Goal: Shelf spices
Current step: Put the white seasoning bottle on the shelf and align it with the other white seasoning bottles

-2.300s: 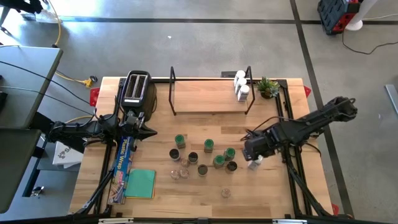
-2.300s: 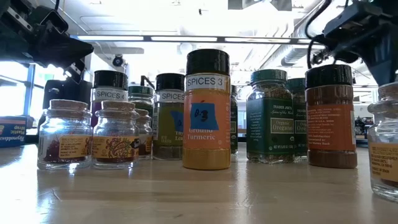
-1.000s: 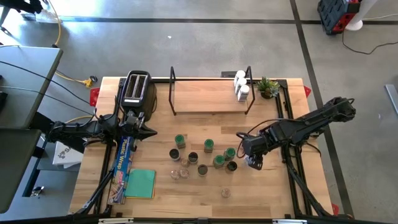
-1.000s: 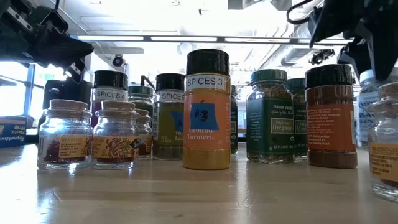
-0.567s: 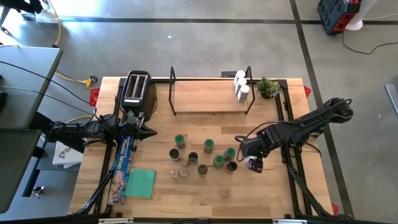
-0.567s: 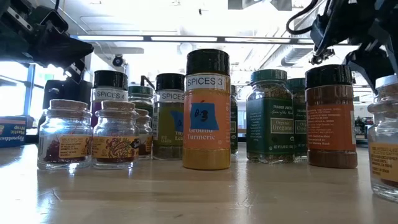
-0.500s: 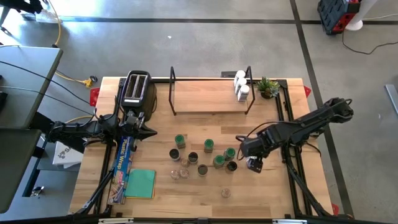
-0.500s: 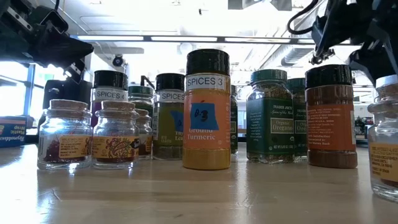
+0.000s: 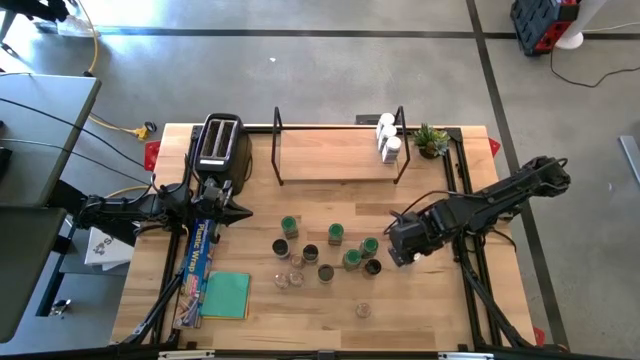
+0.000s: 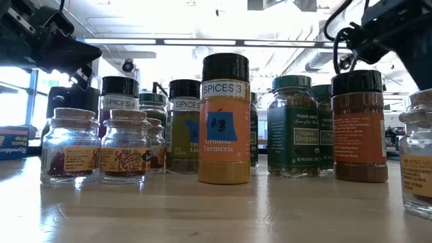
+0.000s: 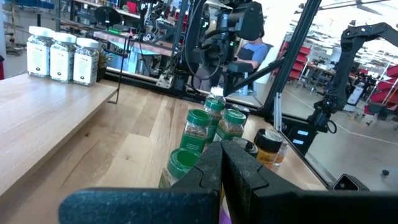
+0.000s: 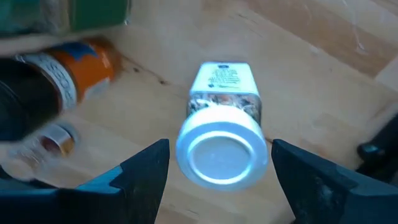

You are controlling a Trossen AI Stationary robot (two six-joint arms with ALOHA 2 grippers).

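Note:
Several spice jars with green, dark and clear lids [image 9: 330, 250] stand grouped mid-table, in a row in the low view [image 10: 225, 118]. My right gripper [image 9: 402, 252] hovers at the group's right side, open. In its wrist view its fingers [image 12: 144, 171] stand on either side of a white-lidded jar [image 12: 222, 146] that stands on its base on the table, with narrow gaps to the lid. The shelf [image 9: 335, 155] stands at the far edge with three white-lidded jars [image 9: 388, 140] at its right end. My left gripper [image 9: 235, 212] waits shut at the table's left [image 11: 222, 155].
A toaster [image 9: 218, 145] stands left of the shelf and a small potted plant [image 9: 432, 140] right of it. A blue plastic wrap box [image 9: 200, 260] and a green pad [image 9: 227, 295] lie near the left edge. One small clear jar [image 9: 363, 310] stands alone near the front.
My right gripper drifted toward the near edge beside the jar group, then came back slightly toward the far edge, staying over the white-lidded jar. That jar's lid showed at the right of the low view half a second ago and is out of sight there now.

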